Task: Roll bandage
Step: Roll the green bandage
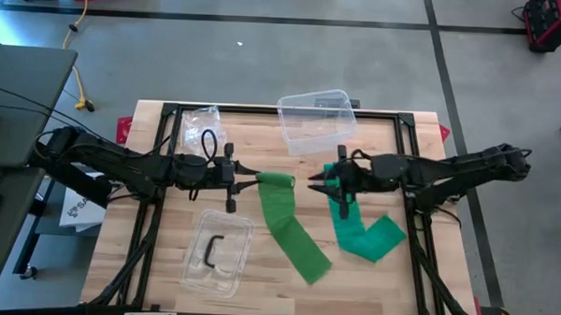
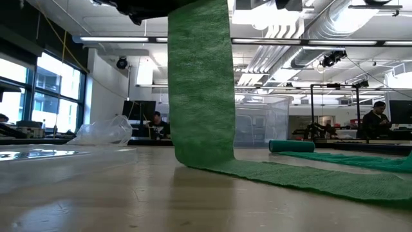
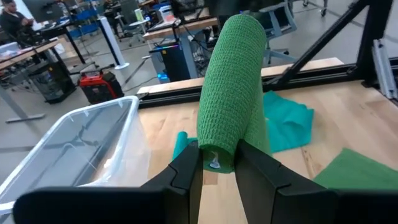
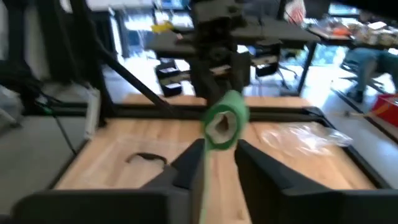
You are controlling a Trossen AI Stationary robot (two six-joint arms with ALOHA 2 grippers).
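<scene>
While green bandage roll [image 1: 277, 180] is clamped by left gripper [image 1: 252, 176], right gripper [image 1: 315, 182], at roll's 3 o'clock, is parted, nothing held.

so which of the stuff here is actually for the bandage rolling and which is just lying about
For the job:
- green bandage, rolled end held up off the table
- left hand, shut on that roll
- right hand, facing the roll's other end

Lying about:
- teal bandage
- clear bin
- plastic bag
- clear lid
</scene>
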